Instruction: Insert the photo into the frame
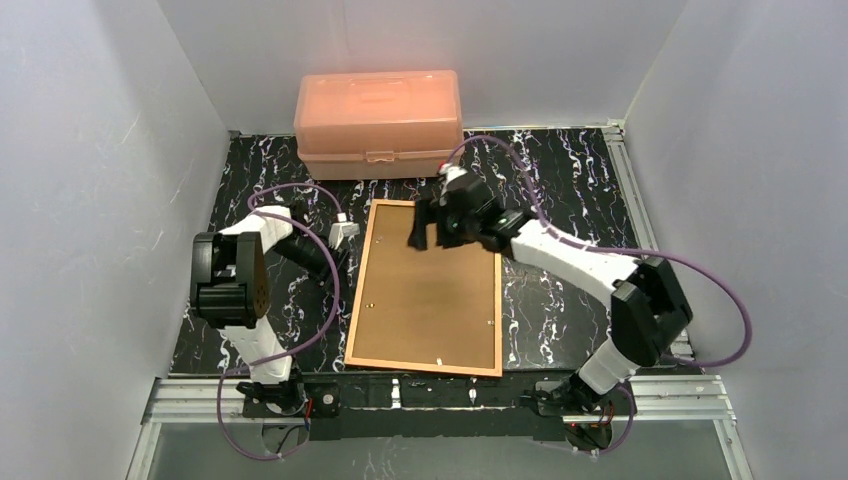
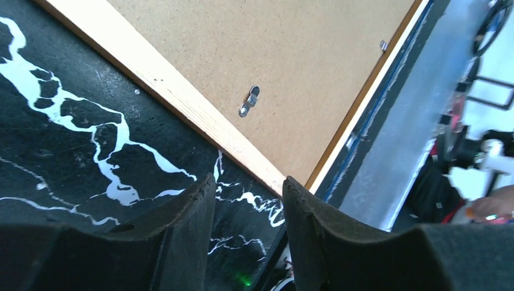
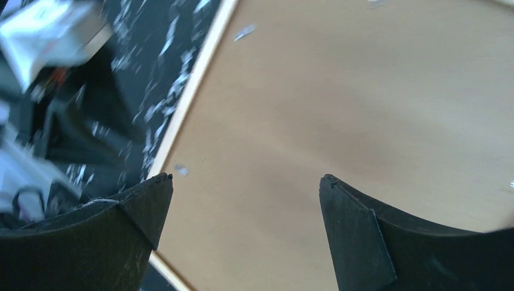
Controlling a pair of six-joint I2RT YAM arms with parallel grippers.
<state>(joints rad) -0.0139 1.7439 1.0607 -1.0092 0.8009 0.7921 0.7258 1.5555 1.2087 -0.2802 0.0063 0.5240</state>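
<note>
The frame [image 1: 356,300] lies flat on the black marbled table, back side up, its thin wooden border around a plain brown backing board [image 1: 430,300]. The photo is out of view. My left gripper [image 1: 340,233] hovers just off the frame's near left corner; in the left wrist view the left gripper [image 2: 248,185] stands partly open over bare table, with the pale border [image 2: 163,85] beyond it. My right gripper [image 1: 422,235] hangs over the frame's far edge. In the right wrist view the right gripper [image 3: 245,177] is wide open above the board [image 3: 339,103], holding nothing.
A pink translucent plastic box [image 1: 378,122] stands shut against the back wall, behind the frame. A small metal tab [image 2: 249,100] sits on the backing board near the border. White walls close in both sides, and a metal rail [image 1: 450,395] runs along the near edge.
</note>
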